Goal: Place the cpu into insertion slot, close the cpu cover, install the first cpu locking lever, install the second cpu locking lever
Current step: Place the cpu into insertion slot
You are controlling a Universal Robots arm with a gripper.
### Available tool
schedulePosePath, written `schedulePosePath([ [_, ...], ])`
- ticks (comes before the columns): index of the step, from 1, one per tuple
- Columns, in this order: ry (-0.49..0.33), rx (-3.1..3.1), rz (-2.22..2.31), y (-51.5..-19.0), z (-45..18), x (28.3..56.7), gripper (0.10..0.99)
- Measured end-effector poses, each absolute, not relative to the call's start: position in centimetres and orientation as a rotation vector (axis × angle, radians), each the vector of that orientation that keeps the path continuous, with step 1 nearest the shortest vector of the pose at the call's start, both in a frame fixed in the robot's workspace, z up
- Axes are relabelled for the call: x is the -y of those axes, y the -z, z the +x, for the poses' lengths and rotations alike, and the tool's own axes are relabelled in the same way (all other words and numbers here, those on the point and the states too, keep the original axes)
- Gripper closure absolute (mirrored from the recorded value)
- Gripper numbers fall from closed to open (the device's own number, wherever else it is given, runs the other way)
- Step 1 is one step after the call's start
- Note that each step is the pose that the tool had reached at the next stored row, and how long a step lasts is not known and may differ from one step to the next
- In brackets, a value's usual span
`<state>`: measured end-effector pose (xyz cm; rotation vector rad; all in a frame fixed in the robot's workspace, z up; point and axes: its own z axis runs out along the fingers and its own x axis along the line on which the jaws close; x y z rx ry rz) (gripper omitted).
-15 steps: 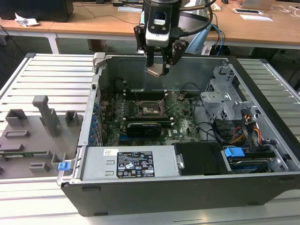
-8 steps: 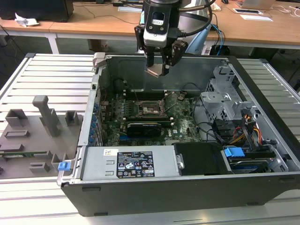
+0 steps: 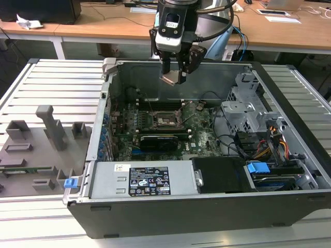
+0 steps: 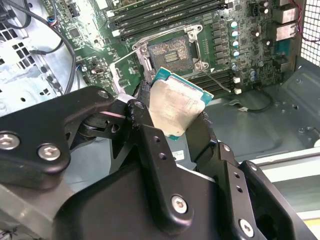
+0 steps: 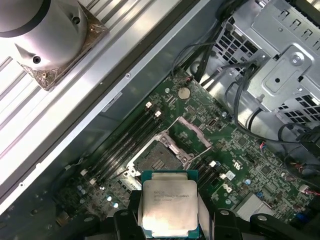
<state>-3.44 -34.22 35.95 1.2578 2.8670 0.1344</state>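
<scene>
- At the exterior view's centre, the square black metal-rimmed insertion slot (image 3: 166, 120) lay uncovered.
- Well above it, the small silver-topped square cpu (image 3: 169, 78) hung clamped between the black gripper's (image 3: 174, 77) jaws.
- Good seating probably needed squared corners, a level descent and no pressing.

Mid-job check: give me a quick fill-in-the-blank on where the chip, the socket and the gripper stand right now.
1. The gripper is shut on the ____.
2. The insertion slot is ____, with no chip seated in it.
3. The gripper hangs ____ the green motherboard, clear of it.
Missing words: cpu; empty; above.
</scene>
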Motion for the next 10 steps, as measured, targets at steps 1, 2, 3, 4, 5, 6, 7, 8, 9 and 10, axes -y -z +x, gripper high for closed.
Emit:
schedulePosePath([
  [1,-0.134,-2.863,1.268,-35.95,-3.43,34.22,0.557],
  [2,-0.134,-2.858,1.278,-35.94,-3.44,34.22,0.557],
  [3,-0.134,-2.854,1.286,-35.93,-3.44,34.22,0.557],
  [4,-0.134,-2.852,1.292,-35.93,-3.44,34.22,0.557],
  [5,-0.134,-2.849,1.298,-35.92,-3.44,34.22,0.557],
  [6,-0.134,-2.846,1.304,-35.92,-3.44,34.21,0.557],
  [7,-0.134,-2.843,1.311,-35.92,-3.44,34.22,0.557],
  [8,-0.133,-2.840,1.316,-35.92,-3.44,34.22,0.557],
  [9,-0.133,-2.838,1.321,-35.91,-3.44,34.22,0.557],
  [10,-0.133,-2.835,1.327,-35.91,-3.44,34.22,0.557],
])
